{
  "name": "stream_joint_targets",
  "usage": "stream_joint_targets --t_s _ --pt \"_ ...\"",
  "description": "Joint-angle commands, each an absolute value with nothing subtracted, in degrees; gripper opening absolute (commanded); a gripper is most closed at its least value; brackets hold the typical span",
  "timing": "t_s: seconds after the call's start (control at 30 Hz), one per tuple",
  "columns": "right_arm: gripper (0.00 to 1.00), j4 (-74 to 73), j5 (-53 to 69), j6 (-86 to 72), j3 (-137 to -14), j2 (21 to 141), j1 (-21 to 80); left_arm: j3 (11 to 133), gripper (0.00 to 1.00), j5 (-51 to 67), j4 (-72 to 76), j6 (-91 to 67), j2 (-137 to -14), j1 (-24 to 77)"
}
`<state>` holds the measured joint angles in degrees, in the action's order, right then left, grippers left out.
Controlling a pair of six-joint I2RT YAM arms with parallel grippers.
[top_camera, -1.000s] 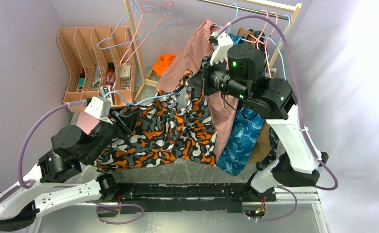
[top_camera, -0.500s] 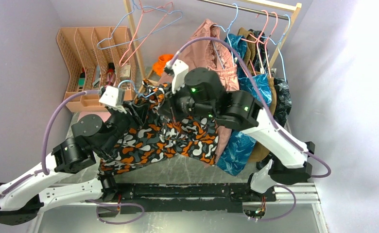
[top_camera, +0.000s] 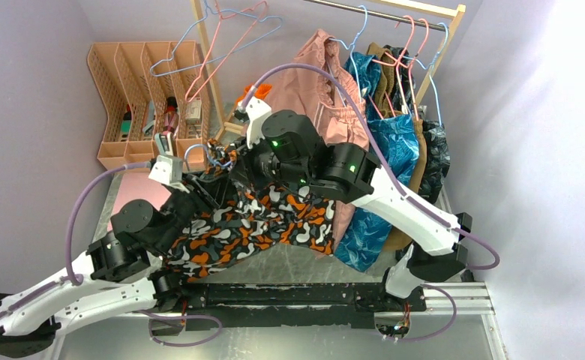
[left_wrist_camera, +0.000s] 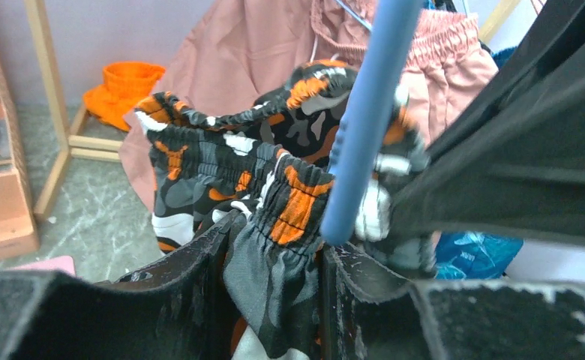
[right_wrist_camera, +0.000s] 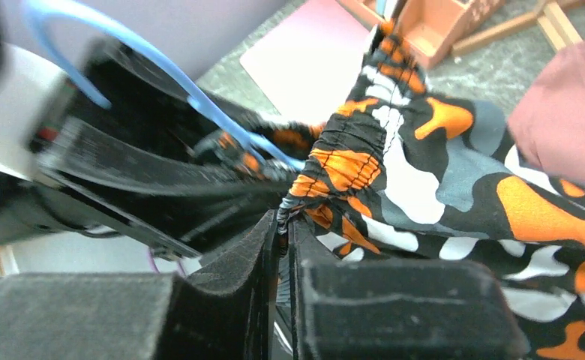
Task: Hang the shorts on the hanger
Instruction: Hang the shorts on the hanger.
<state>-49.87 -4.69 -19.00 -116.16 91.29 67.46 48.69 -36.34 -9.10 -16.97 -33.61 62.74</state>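
Note:
The shorts (top_camera: 274, 225), in an orange, black, white and grey blotch print, hang bunched between my two arms above the table. My left gripper (top_camera: 205, 184) is shut on the light-blue hanger (top_camera: 193, 152). In the left wrist view the hanger bar (left_wrist_camera: 364, 127) runs up from the right finger, and the shorts' gathered waistband (left_wrist_camera: 282, 202) is bunched between the jaws of the left gripper (left_wrist_camera: 274, 244). My right gripper (top_camera: 234, 162) is shut on the waistband edge. In the right wrist view this gripper (right_wrist_camera: 283, 219) pinches the shorts (right_wrist_camera: 439, 165) right beside the hanger wire (right_wrist_camera: 222, 120).
A peach slotted organiser (top_camera: 147, 82) stands at the back left. A wooden clothes rail holds a dusty-pink garment (top_camera: 323, 75), a blue leaf-print garment (top_camera: 379, 199) and more hangers (top_camera: 222, 37). A pink mat (top_camera: 133, 191) lies under the left arm. An orange object (left_wrist_camera: 128, 81) sits by the rail foot.
My right arm has swung left and down from the rail, bringing the waistband with it. My left gripper has moved down a little. The shorts have bunched up and shifted left.

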Motion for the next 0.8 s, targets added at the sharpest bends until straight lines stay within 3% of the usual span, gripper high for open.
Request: stream_joint_targets --t_s 0.0,0.2,0.3,0.53,0.77 --pt "0.15 -44.1 -1.9 -19.3 -120.3 92.4 67.7 43.8 0.07 -32.2 -4.3 -20.4 -30.0 62.7" --pt "0.53 -44.1 3.1 -19.7 -121.1 94.1 67.7 39.3 0.07 -31.1 -1.3 -22.6 -25.9 62.7" --pt "0.64 -43.3 3.4 -19.6 -119.8 92.4 67.7 38.2 0.07 -30.9 -0.2 -22.6 -24.3 62.7" --pt "0.69 -44.3 -1.2 -17.2 -116.3 86.4 67.7 37.6 0.07 -30.8 -0.1 -23.8 -21.4 62.8" --pt "0.69 -33.9 -16.9 -14.4 -89.2 65.1 67.7 41.3 0.07 -32.8 -7.0 -26.7 -15.2 62.8"
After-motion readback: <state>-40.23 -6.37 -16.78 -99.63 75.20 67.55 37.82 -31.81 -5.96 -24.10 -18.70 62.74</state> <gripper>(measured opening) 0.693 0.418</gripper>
